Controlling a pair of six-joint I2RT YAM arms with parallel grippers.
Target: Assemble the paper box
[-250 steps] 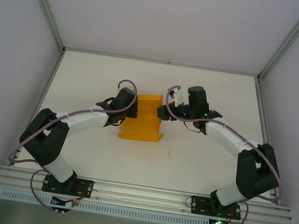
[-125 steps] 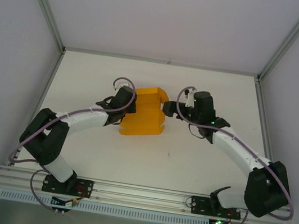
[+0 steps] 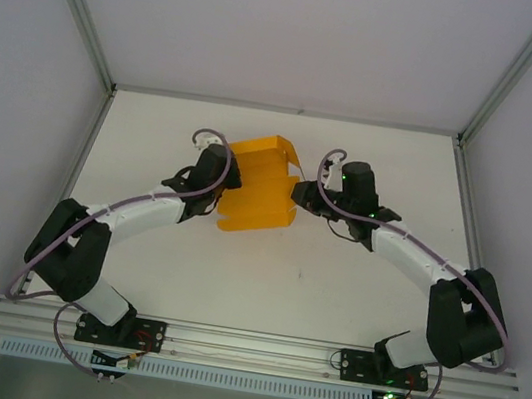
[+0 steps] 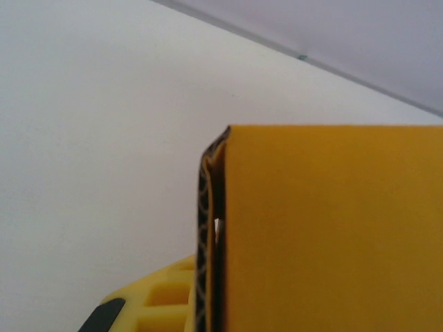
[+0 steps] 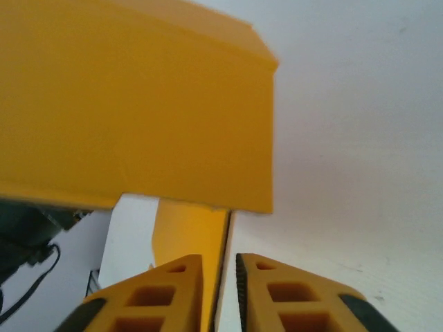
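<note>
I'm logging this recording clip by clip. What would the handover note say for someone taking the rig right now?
Left claw: shut on the left edge of the orange-yellow thin card paper box; its wrist view shows a doubled card edge against one finger.
Right claw: closing on a thin flap at the box's right side.
Position: the box is held by the left claw over the far middle of the white table.
Done: the card is partly folded, with panels bent up.
Left: it is not a closed box yet. The remaining flaps probably need folding and tucking.
</note>
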